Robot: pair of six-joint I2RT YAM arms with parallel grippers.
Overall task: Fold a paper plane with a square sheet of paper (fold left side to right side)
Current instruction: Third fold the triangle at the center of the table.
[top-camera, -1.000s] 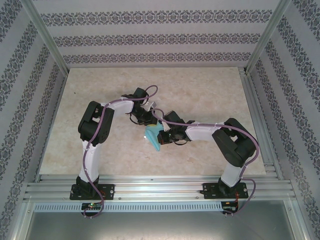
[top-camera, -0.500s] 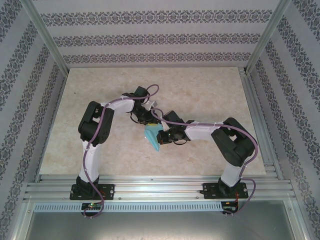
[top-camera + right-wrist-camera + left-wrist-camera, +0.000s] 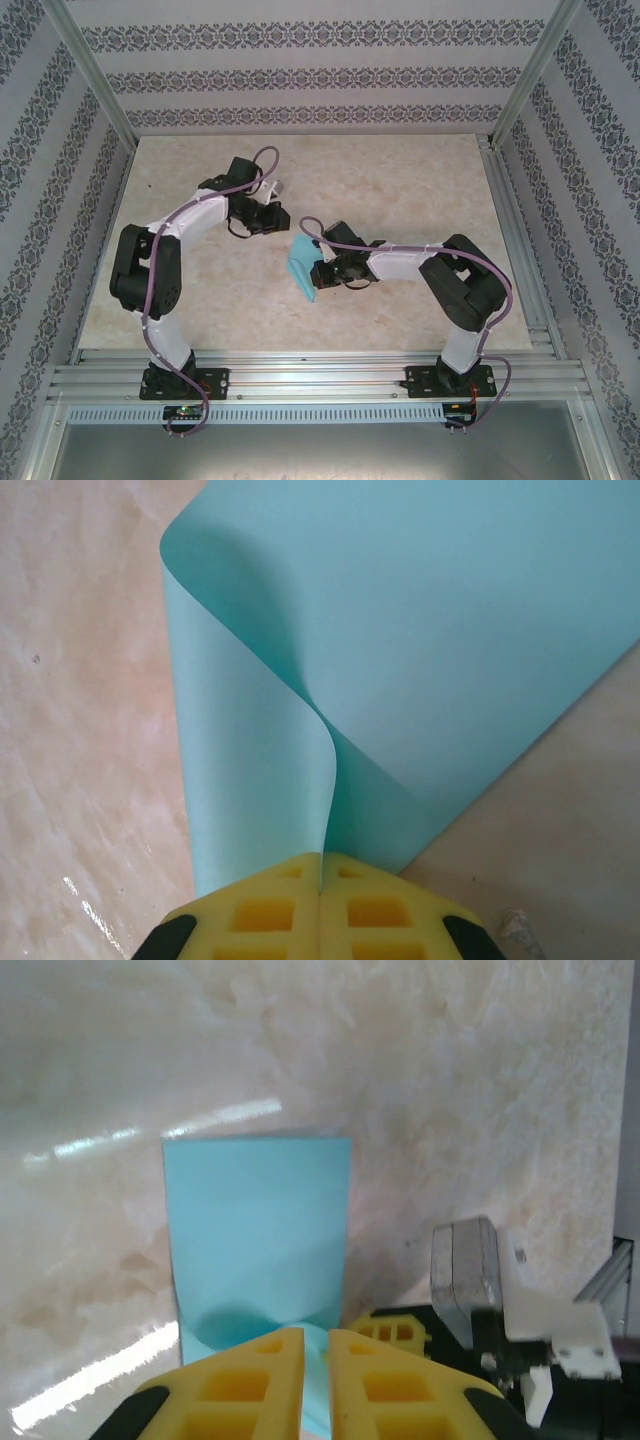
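Note:
The square sheet of paper (image 3: pixel 299 264) is light turquoise. It stands curled over on itself near the table's middle, one side bent across toward the other. My right gripper (image 3: pixel 319 268) is shut on its near edge, and in the right wrist view the yellow fingertips (image 3: pixel 322 866) pinch where the two layers of the sheet (image 3: pixel 400 630) meet. My left gripper (image 3: pixel 279 220) hangs up and to the left of the sheet, apart from it. Its yellow jaws (image 3: pixel 316 1345) stand almost together with a thin slit and hold nothing; the paper (image 3: pixel 255 1220) rises behind them.
The beige marbled table (image 3: pixel 400 180) has free room on all sides of the sheet. Patterned walls and aluminium posts (image 3: pixel 90 70) fence it in, and rails (image 3: pixel 320 375) run along the near edge. The right wrist's camera block (image 3: pixel 465 1270) is close to my left fingers.
The left arm has swung back and to the left, away from the paper it was pressed against. The sheet is now held by the right gripper alone.

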